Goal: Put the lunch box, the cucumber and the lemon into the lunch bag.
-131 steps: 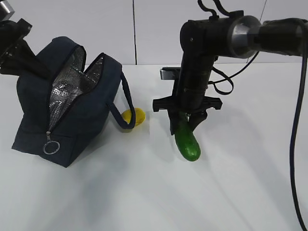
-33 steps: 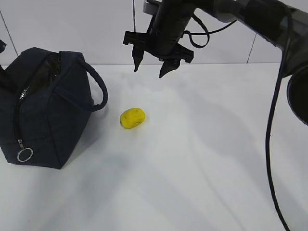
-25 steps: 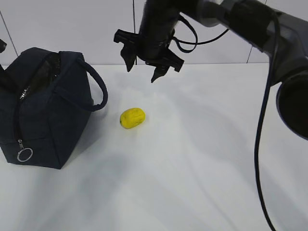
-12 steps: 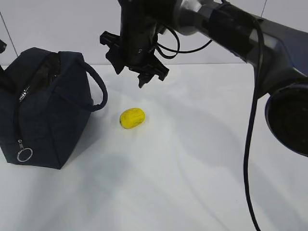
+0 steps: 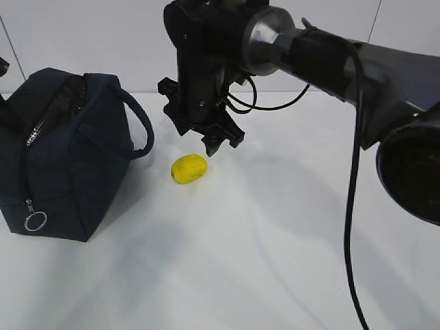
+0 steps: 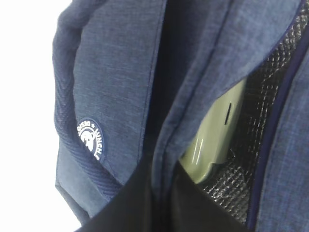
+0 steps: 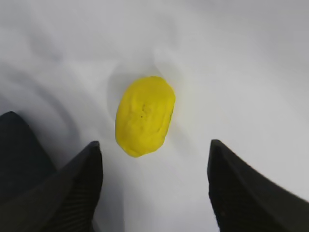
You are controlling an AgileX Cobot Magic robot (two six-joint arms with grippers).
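Your right gripper (image 7: 154, 188) hangs spread wide over the lemon (image 7: 145, 115), which lies on the white table (image 5: 289, 240) at frame centre. The left gripper's jaws are shut. At left, the lunch bag (image 5: 65, 151) already holds the lunch box (image 6: 215, 140); no cucumber is visible. The lemon remains.

Right pincer (image 5: 199, 141) pointing down, jaws spread wide, empty, arm reaching leftward

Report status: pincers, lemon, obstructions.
Right pincer open, above lemon. Left pincer shut. Lemon on table beside bag. Nothing between.
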